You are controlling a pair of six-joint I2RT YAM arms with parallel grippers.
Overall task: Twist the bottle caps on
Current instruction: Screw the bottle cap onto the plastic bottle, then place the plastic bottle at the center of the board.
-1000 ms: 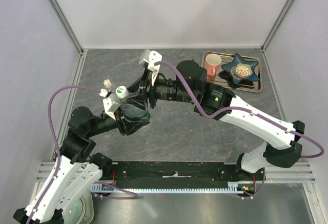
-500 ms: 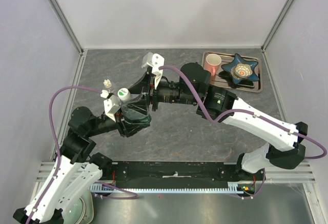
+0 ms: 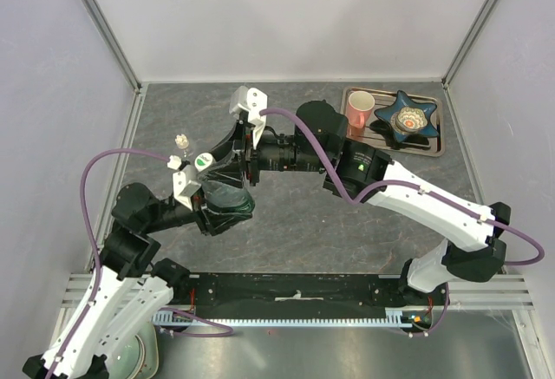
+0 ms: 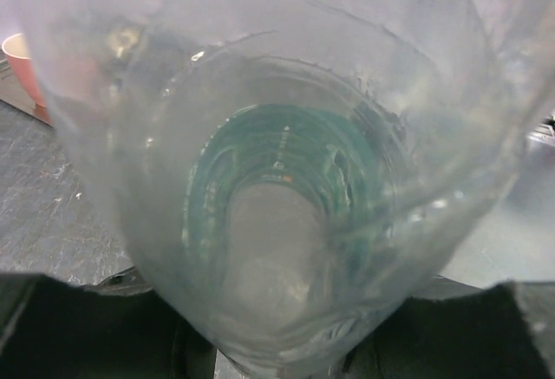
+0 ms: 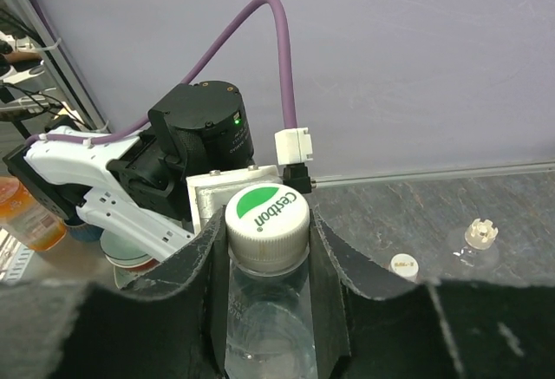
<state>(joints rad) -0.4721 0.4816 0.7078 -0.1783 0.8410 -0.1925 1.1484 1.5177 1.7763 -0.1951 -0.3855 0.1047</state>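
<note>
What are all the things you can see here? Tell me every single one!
clear bottle: one, see-through with a green label, held upright over the table
logo cap: one, white with a green logo, on top of the clear bottle
loose cap: one, white, lying on the table
tiny bottle: one, clear, standing on the table's left side
orange bottle: one, orange, partly seen behind the left arm
pink mug: one, pink, on the tray
star dish: one, blue, on the tray beside the mug
tray: one, silvery, far right corner
table: one, grey
left gripper: one, black, gripping the clear bottle
right gripper: one, black, fingers against the logo cap
</note>
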